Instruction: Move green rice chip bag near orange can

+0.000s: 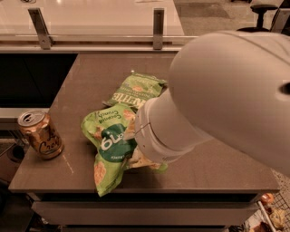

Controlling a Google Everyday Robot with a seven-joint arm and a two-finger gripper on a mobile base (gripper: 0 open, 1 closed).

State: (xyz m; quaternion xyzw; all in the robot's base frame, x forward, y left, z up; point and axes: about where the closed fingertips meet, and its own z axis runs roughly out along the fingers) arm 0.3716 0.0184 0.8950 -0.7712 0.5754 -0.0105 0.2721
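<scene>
Gripper is fully hidden behind the big white rounded robot arm, somewhere at the right side of the bright green crinkly snack bag. Arm itself is cut off by the right edge. It covers that bag's right part and the right end of the duller green bag with white lettering. Dark script on the small copper-orange can is unreadable. Black office chair is cropped at top right.
</scene>
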